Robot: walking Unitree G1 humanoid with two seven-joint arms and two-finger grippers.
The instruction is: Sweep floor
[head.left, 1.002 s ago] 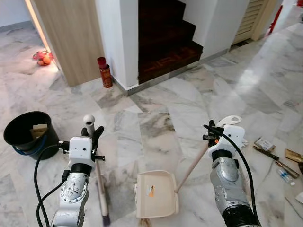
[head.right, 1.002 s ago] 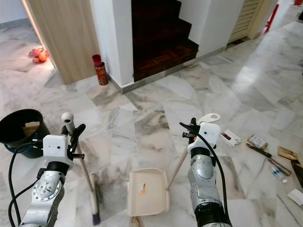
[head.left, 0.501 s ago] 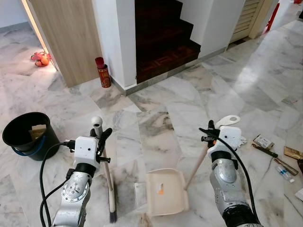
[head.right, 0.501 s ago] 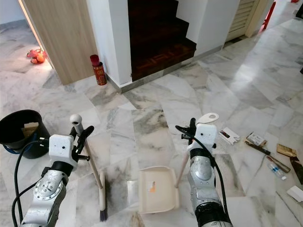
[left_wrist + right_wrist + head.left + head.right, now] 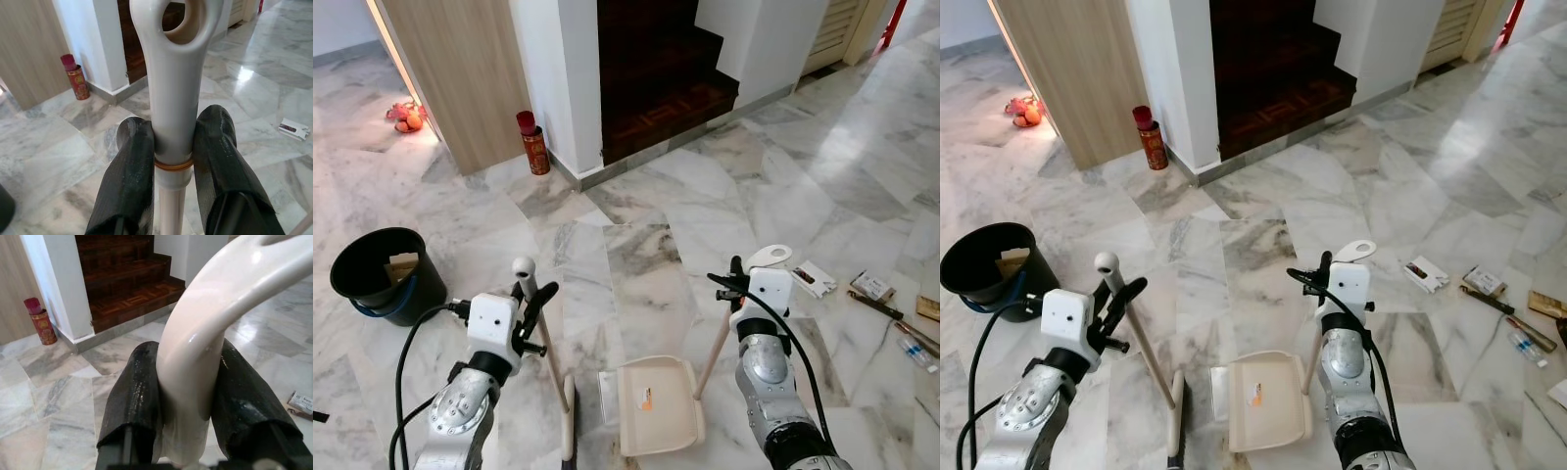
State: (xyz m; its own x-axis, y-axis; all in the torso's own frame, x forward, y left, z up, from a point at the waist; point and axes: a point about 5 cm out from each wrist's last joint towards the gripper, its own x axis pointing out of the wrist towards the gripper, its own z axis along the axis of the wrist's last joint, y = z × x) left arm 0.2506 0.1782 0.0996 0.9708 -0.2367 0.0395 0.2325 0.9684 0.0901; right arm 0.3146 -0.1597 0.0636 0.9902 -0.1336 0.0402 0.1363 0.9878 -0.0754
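Left eye view: bucket (image 5: 382,279) far left on marble floor (image 5: 646,225). Left gripper (image 5: 171,147) pinches broom (image 5: 548,357) handle, head on floor. Dustpan (image 5: 658,418) flat on floor between arms. Right gripper (image 5: 183,382) clamps dustpan handle. Litter (image 5: 867,289) far right.

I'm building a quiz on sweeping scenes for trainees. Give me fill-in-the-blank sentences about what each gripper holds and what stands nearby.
The left gripper is shut on the ____ handle.
The right gripper grips the handle of the cream ____.
The black bucket stands on the robot's ____ side.
The red can stands near the dark ____.

Missing: broom; dustpan; left; stairs
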